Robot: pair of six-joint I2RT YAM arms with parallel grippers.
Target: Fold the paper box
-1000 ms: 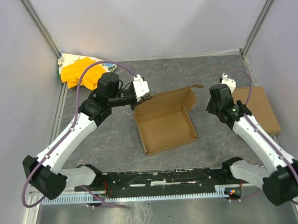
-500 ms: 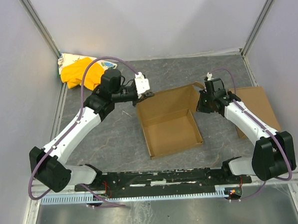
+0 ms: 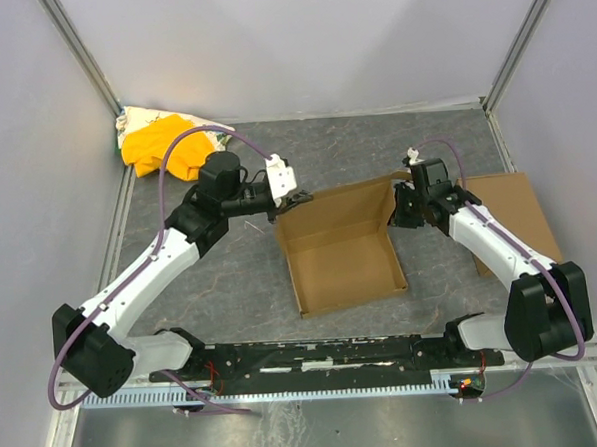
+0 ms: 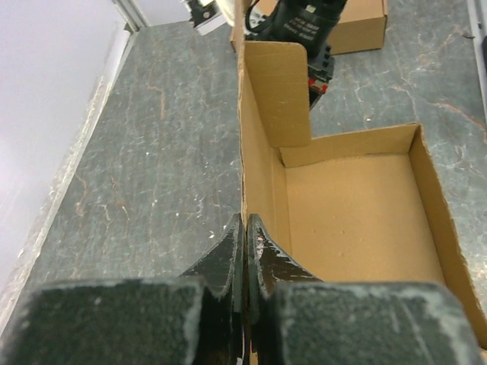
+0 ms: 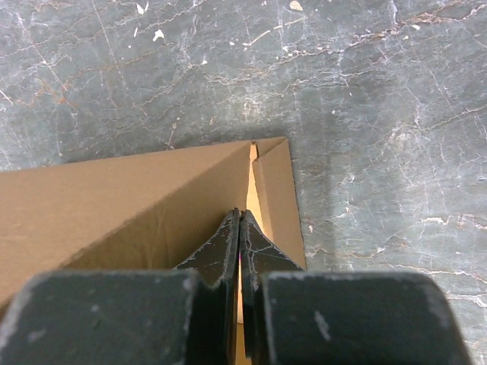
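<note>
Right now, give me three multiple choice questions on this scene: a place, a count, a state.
1. The yellow cloth lies: A far left corner of the table; B middle; C near right edge.
2. Brown cardboard pieces on the table: A one; B two; C four.
3. The left gripper is: A wide open; B shut on the paper box; C holding cloth.
Answers: A, it sits far left; B, the paper box plus a smaller cardboard rectangle; B, its fingers pinch a wall.
</note>
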